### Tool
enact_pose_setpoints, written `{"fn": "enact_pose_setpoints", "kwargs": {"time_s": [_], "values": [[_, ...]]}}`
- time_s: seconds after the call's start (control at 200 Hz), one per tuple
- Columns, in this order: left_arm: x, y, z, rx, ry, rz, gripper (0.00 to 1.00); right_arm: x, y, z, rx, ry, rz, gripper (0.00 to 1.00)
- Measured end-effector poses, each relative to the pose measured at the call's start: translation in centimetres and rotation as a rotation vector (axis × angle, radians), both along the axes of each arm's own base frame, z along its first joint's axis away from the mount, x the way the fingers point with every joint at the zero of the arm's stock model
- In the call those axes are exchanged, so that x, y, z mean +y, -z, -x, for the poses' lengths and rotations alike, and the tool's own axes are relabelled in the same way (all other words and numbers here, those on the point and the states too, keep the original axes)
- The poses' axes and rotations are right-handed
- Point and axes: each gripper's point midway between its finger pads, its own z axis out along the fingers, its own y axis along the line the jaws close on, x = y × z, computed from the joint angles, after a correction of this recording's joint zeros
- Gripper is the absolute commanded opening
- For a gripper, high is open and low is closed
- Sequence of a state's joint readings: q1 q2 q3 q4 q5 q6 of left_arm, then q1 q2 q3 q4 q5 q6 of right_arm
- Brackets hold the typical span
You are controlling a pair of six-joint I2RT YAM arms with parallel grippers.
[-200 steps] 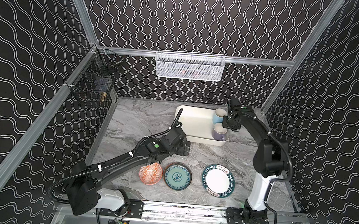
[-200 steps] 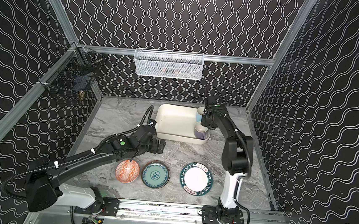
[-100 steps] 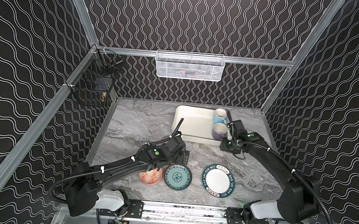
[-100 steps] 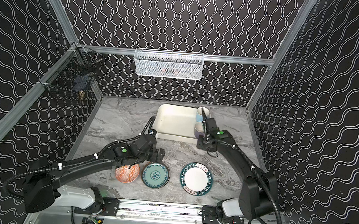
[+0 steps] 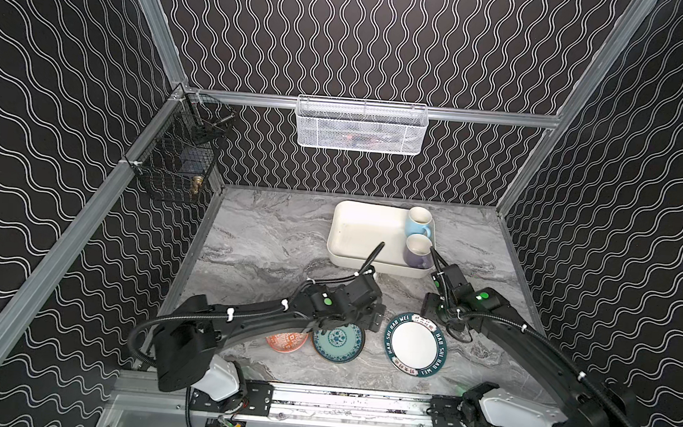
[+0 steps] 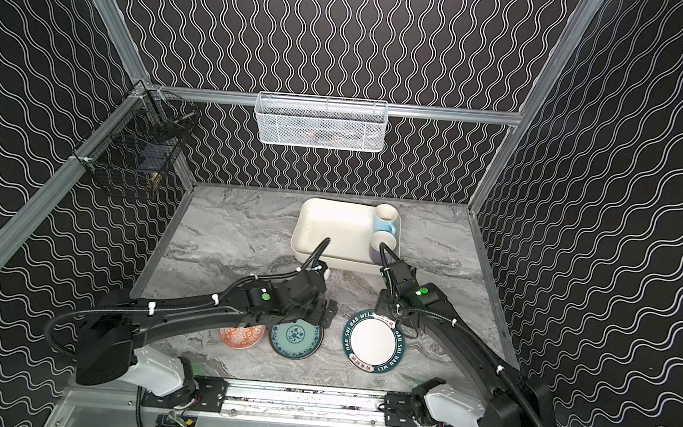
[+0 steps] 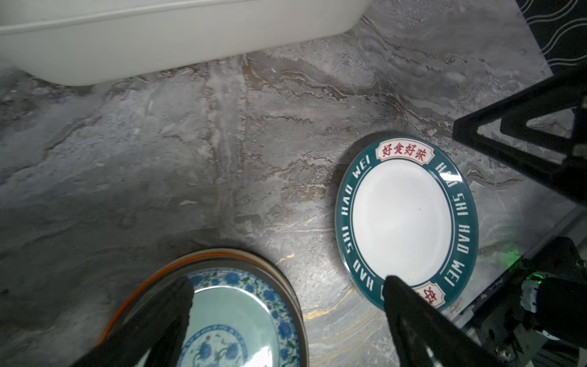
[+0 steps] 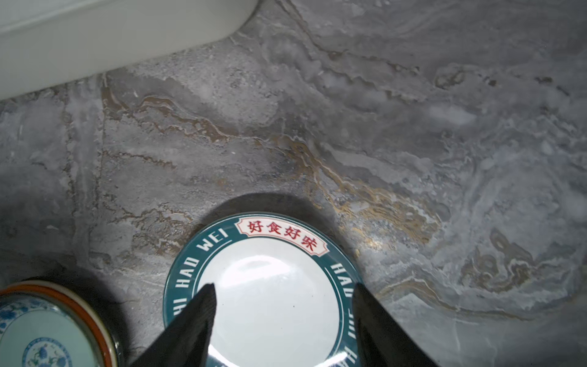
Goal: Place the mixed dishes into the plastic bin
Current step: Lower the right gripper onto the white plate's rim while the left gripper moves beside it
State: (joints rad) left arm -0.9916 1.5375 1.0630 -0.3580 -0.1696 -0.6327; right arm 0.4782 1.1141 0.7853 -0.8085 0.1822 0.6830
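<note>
1. Two mugs stand inside the plastic bin (image 5: 361,235) at its right end: the light-blue mug (image 5: 417,222) farther back, the lilac mug (image 5: 418,252) nearer, by the bin's near right corner.
2. On the marble table (image 5: 263,237), near its front edge, lie the orange-patterned bowl (image 5: 286,340) on the left, the teal plate (image 5: 338,341) just to its right, and the lettered plate (image 5: 415,344) apart to the right.
3. In the left wrist view the teal plate (image 7: 235,314) tops a stack; orange and dark rims show under it.
4. The left gripper (image 7: 286,292) hovers over the teal plate's right edge, fingers spread wide, gripping nothing.
5. The right gripper (image 8: 282,297) hangs over the lettered plate (image 8: 270,295), fingers parted and empty.
6. The bin sits at the back of the table, slightly right of the middle.
</note>
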Motion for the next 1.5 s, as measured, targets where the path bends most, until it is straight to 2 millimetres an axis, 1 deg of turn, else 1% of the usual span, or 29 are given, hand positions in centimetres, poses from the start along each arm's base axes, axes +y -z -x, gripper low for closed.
{"fn": "enact_pose_setpoints", "kwargs": {"time_s": [0.1, 0.195, 0.365, 0.551, 0.636, 0.781, 0.861, 1.016, 1.161, 1.381, 1.496], "values": [[-1.5, 0.6, -0.2, 0.011, 0.023, 0.002, 0.98, -0.6, 0.4, 1.2, 0.009, 0.056, -0.019, 0.7], [-2.3, 1.4, -0.3, 0.026, 0.037, 0.002, 0.98, -1.1, 1.2, 2.4, 0.028, 0.098, -0.031, 0.7], [-2.9, 3.0, -0.2, 0.046, 0.067, -0.021, 0.99, -1.9, 2.6, 4.3, 0.076, 0.153, -0.039, 0.71], [-3.7, 4.3, -0.4, 0.067, 0.079, -0.035, 0.99, -1.9, 4.0, 6.1, 0.127, 0.188, -0.081, 0.7], [-3.9, 5.0, -0.3, 0.08, 0.087, -0.042, 0.99, -1.6, 4.2, 6.5, 0.144, 0.196, -0.099, 0.7], [-4.1, 5.7, -0.3, 0.086, 0.108, -0.054, 0.99, -1.3, 4.3, 6.7, 0.161, 0.199, -0.12, 0.69], [-4.2, 5.8, -0.3, 0.086, 0.111, -0.057, 0.99, -1.0, 4.6, 7.0, 0.171, 0.197, -0.139, 0.68], [-4.3, 6.0, -0.4, 0.086, 0.114, -0.061, 0.99, -0.6, 5.6, 8.2, 0.214, 0.204, -0.165, 0.67], [-4.3, 6.2, -0.5, 0.083, 0.124, -0.071, 0.99, -0.3, 5.8, 8.7, 0.222, 0.208, -0.178, 0.66], [-4.0, 6.5, -0.9, 0.087, 0.115, -0.077, 0.99, -0.4, 7.3, 9.7, 0.257, 0.221, -0.179, 0.65], [-3.7, 6.6, -1.1, 0.088, 0.107, -0.08, 0.98, -0.1, 7.7, 9.9, 0.262, 0.22, -0.191, 0.64]]}}
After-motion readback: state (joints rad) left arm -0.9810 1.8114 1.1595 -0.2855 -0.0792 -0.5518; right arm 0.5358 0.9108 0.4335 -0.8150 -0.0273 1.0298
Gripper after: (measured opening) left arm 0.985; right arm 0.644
